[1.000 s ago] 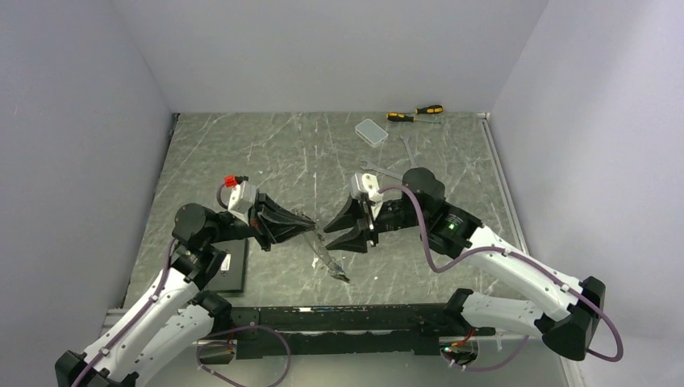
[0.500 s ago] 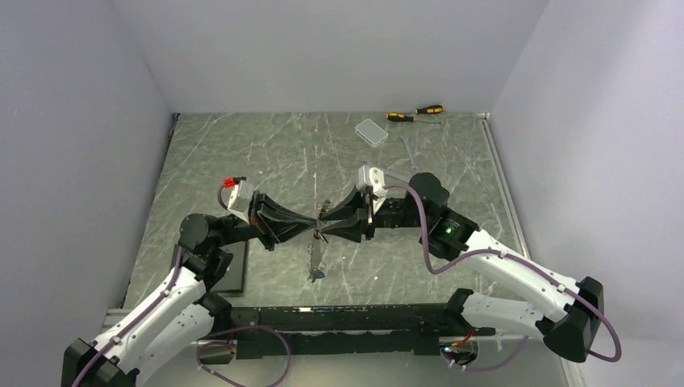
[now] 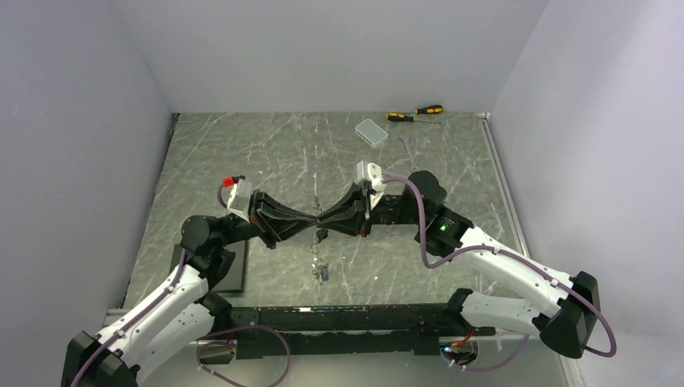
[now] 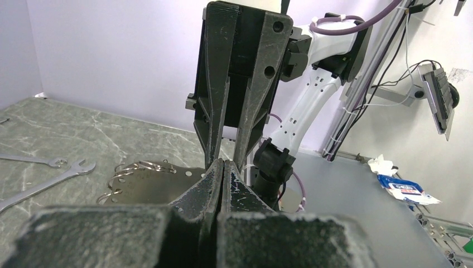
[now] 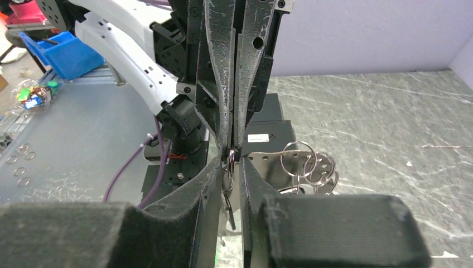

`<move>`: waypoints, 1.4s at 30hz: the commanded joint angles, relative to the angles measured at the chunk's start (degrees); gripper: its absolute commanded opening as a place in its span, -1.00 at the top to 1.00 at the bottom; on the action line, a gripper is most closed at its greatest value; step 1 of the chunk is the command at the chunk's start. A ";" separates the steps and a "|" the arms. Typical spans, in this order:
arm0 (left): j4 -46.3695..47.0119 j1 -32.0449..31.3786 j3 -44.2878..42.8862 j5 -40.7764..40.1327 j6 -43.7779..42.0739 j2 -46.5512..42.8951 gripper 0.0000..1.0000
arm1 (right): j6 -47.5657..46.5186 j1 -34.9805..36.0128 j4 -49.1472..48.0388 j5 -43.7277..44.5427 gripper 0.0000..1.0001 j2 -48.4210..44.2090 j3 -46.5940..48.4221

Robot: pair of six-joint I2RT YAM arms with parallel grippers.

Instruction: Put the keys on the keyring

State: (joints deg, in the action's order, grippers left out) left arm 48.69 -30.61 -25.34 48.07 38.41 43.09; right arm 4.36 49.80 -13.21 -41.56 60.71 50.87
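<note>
The two claws meet tip to tip above the middle of the counter (image 3: 242, 153). The left claw (image 3: 313, 225) reaches in from 9 o'clock and the right claw (image 3: 323, 223) from 3 o'clock.

The left claw's fingers are pressed together; the pictures do not show what, if anything, is pinched between them. The right claw's fingers stand a narrow gap apart. A short arc of silver wire, which I take for the keyring (image 5: 230, 158), sits in that gap. I cannot tell whether the pads press on it.

Just under the meeting point, toward 6 o'clock, a metal plate with rings along its edge hangs edge-on, with a bit of blue near its end.

No loose key shows on the counter, so the threading looks well along, perhaps on its last key. How many keys truly sit on the wire is too small to tell. What seems left is working the current key round the ring and letting the plate down.
</note>
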 commanded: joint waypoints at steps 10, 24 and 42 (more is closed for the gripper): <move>5.65 -0.68 0.38 -3.44 0.89 -1.12 1.00 | 0.41 0.03 -2.09 -1.27 0.43 -0.09 0.12; 8.32 -0.72 0.73 -4.17 1.90 -0.66 1.00 | -0.27 0.03 -0.32 0.25 0.53 -0.77 -0.02; 1.71 -1.27 -0.70 -2.75 -0.80 -1.34 1.00 | -1.37 0.03 -0.40 0.75 1.00 -1.20 0.85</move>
State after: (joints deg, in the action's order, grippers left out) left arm 52.36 -31.33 -24.32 45.15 39.55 42.92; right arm 4.60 49.76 -12.49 -40.97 60.86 50.72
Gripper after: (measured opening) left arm 0.010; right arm 0.017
